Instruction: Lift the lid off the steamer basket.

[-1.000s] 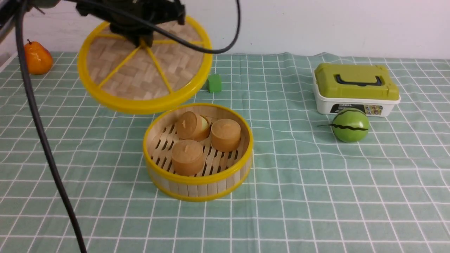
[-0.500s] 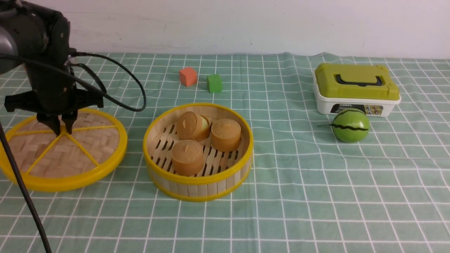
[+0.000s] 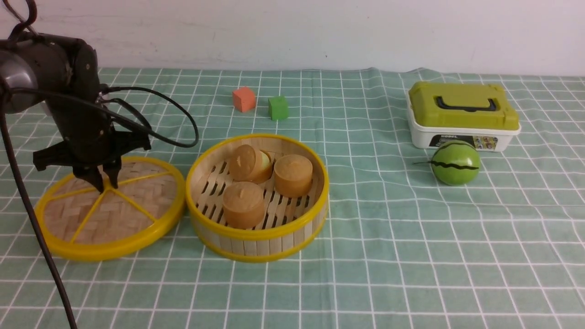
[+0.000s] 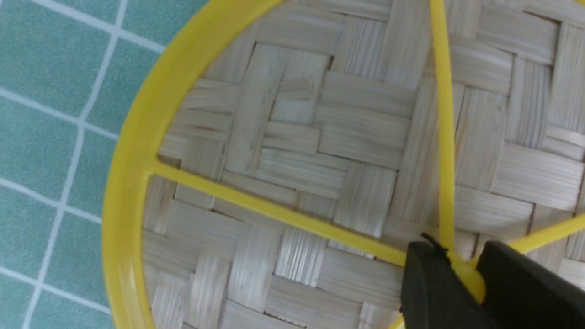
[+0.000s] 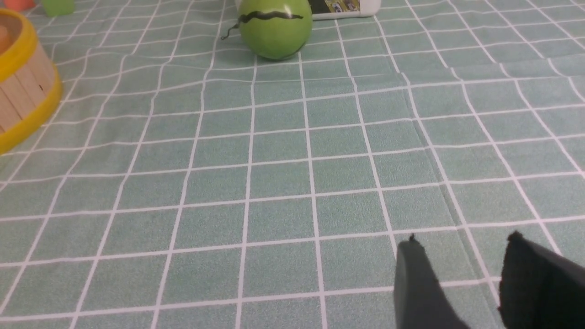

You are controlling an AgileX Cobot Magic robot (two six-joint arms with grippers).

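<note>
The lid [image 3: 109, 208], a woven bamboo disc with a yellow rim and spokes, is low at the cloth just left of the steamer basket [image 3: 256, 244], its rim close to the basket's wall. My left gripper [image 3: 105, 186] is shut on the lid's small centre knob; the left wrist view shows the jaws [image 4: 461, 269] pinching the knob over the lid [image 4: 320, 151]. The basket is uncovered and holds three brown round cakes [image 3: 243, 203]. My right gripper [image 5: 461, 256] is open and empty over bare cloth, seen only in the right wrist view, where the basket [image 5: 23, 91] is far off.
An orange cube [image 3: 243, 99] and a green cube [image 3: 278, 108] lie behind the basket. A white box with a green lid [image 3: 462, 116] and a green melon [image 3: 455, 162] are at the right. The left arm's black cable [image 3: 27, 214] hangs at the left edge.
The left gripper carried the lid from above the basket down to the left, then shifted it right, closer to the basket. The basket has not moved.
</note>
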